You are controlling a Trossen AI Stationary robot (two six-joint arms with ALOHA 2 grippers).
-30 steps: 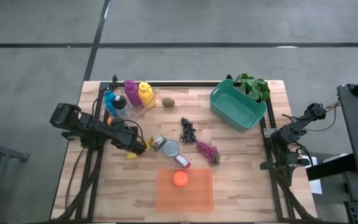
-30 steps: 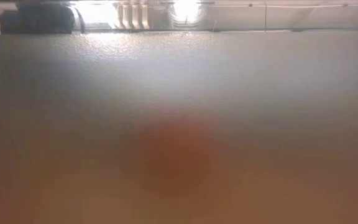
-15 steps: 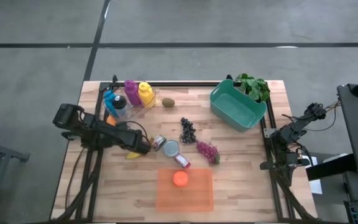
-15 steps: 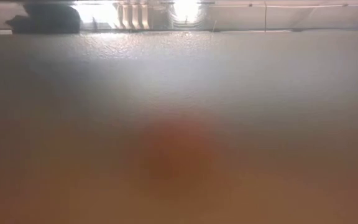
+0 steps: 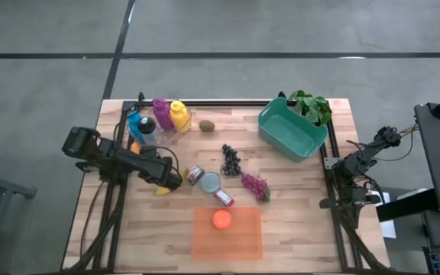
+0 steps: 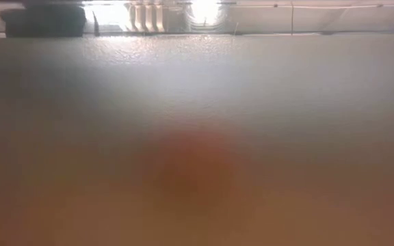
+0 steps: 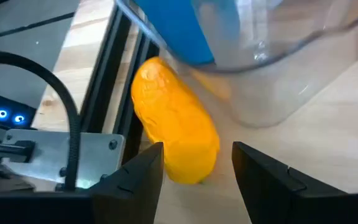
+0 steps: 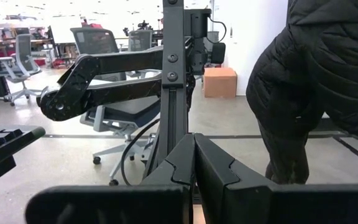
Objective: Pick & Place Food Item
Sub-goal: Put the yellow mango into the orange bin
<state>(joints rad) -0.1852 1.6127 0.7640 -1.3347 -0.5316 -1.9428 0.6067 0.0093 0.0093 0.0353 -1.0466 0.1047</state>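
No legible text, label, brand, number or sign is discernible on any item on or around the light wooden table (image 5: pixel 289 198).

Your low view is almost wholly blurred: a brown-grey haze with a faint reddish smudge (image 6: pixel 190 174), and only a thin strip of bright room along its upper edge. From above, your left gripper (image 5: pixel 173 179) covers most of the yellow food item (image 5: pixel 162 190); whether it touches is unclear. In your left wrist view, the clear container (image 7: pixel 272 56) and the blue object (image 7: pixel 185 28) inside it are cut off. The person in a black jacket (image 8: pixel 322 81) is cropped by the picture's edge.
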